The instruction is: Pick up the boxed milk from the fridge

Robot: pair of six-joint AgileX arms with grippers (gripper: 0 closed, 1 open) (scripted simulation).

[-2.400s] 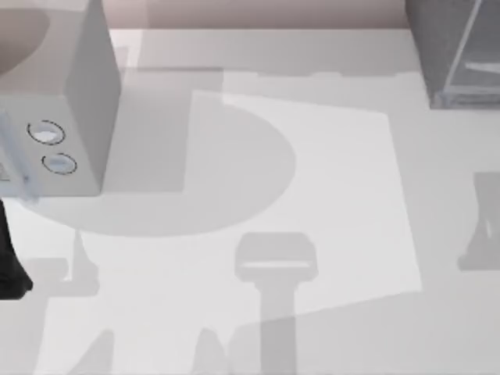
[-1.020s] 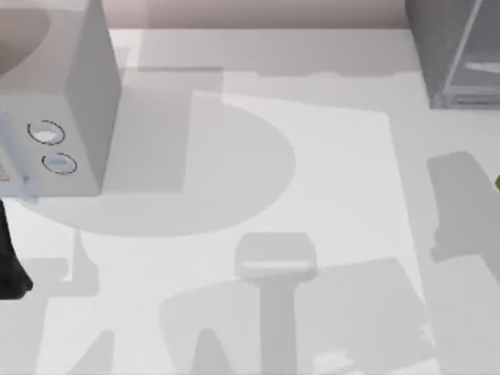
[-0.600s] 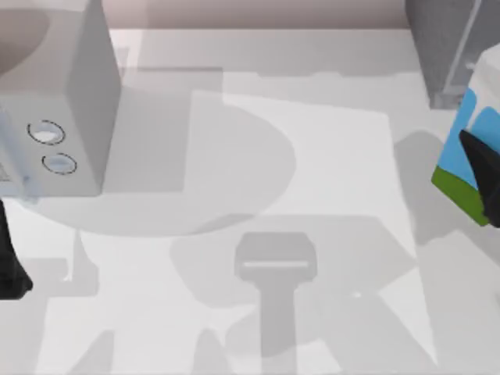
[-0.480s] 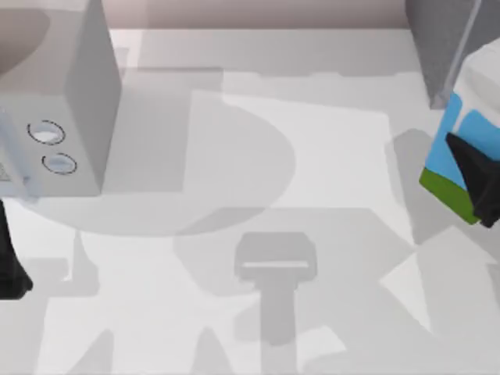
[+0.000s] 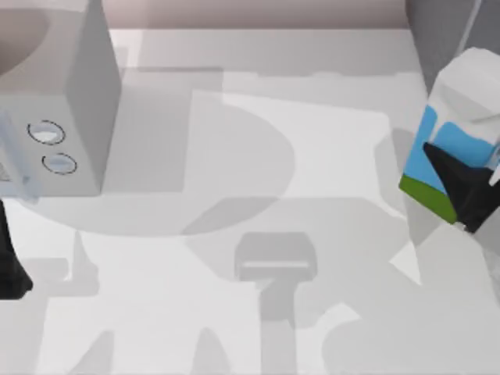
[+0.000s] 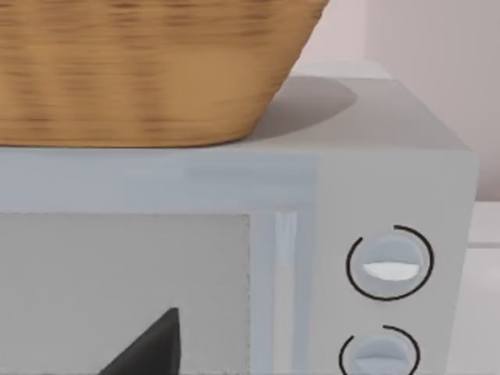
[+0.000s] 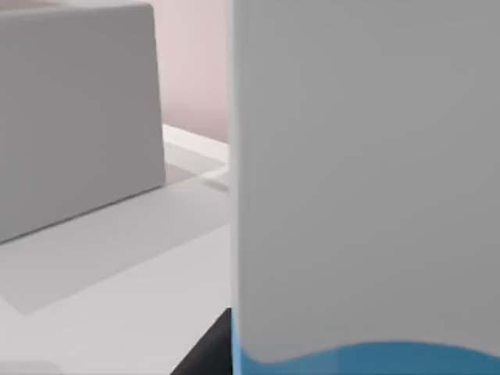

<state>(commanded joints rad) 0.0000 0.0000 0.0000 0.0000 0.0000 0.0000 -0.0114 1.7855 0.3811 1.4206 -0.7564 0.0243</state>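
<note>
Right pincer (image 5: 469,191) is clamped on the boxed milk (image 5: 453,133), dark fingers (image 5: 457,183) gripping the lower blue side just above the green band. Carton is tilted, white gable top toward the fridge (image 5: 441,31), green base toward the open tabletop (image 5: 312,156); my read is it's being carried clear of the cabinet, off the surface, with its shadow lying apart from it below. Low side grip likely keeps the folded top free and the weight close to the fingers. Right wrist view has the milk's white upper wall and blue edge (image 7: 367,195) right up against the lens, which fits a firm hold. Fridge sits at the top view's far right corner, milk just in front of it and overlapping its edge in that view. Left pincer (image 6: 148,351) is parked at the table's left edge, facing the light grey box with two dials (image 5: 55,141); a wicker basket (image 6: 148,70) sits on top of that box. Left finger opening: cannot tell. Pick looks essentially done; risk is the tilted carton slipping.
</note>
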